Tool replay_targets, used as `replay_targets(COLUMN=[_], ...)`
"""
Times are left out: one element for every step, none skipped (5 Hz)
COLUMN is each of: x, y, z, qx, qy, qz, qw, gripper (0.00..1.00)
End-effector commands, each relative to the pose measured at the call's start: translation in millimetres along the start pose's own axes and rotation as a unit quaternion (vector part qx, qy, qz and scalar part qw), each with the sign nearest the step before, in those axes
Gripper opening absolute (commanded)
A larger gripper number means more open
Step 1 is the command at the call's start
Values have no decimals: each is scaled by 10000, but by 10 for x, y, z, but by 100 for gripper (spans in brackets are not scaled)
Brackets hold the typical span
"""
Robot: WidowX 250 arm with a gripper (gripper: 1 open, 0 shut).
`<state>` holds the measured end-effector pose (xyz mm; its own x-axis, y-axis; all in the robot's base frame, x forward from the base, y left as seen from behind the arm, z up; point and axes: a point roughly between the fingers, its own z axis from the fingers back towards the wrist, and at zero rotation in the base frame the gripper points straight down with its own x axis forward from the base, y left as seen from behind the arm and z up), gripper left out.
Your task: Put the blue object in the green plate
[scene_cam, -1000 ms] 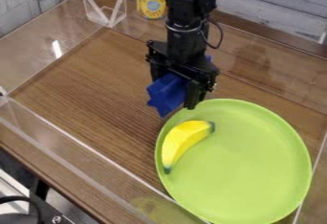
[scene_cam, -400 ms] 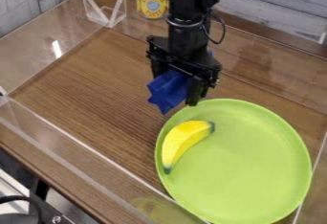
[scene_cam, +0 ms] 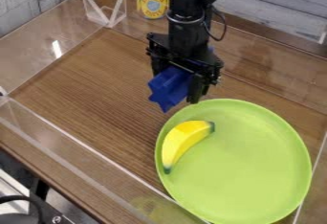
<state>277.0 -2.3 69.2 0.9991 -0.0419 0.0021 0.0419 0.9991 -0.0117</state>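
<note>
The blue object (scene_cam: 163,91), a deep-blue blocky piece, is held just above the wooden table just left of the green plate's (scene_cam: 262,166) upper-left rim. My black gripper (scene_cam: 181,90) points straight down over it. The jaws are closed on it, with one finger on each side of the block. The block's right part is hidden behind the fingers. The big lime-green plate fills the lower right of the view.
A yellow banana (scene_cam: 186,140) lies on the plate's left part. A yellow-labelled container (scene_cam: 152,4) stands at the back behind the arm. Clear acrylic walls (scene_cam: 52,123) fence the wooden table (scene_cam: 90,75) on the left, front and back.
</note>
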Motion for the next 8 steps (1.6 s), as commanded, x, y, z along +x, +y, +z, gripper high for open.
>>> replay_targets(x=[51, 40, 27, 14, 0, -11, -22, -31], y=[-25, -34, -43, -52, -62, -70, -79, -82], z=[200, 213, 229, 245, 264, 274, 284, 294], qx=[38, 44, 53, 63, 73, 82, 92, 105], qy=[-357, -359, -368, -374, -382, -394, -406, -430], qz=[-30, -13, -1, 14, 29, 48, 66, 69], qw=[9994, 9993, 9993, 9993, 9992, 9992, 9991, 9990], gripper=[0, 0, 0, 0, 0, 0, 0, 0])
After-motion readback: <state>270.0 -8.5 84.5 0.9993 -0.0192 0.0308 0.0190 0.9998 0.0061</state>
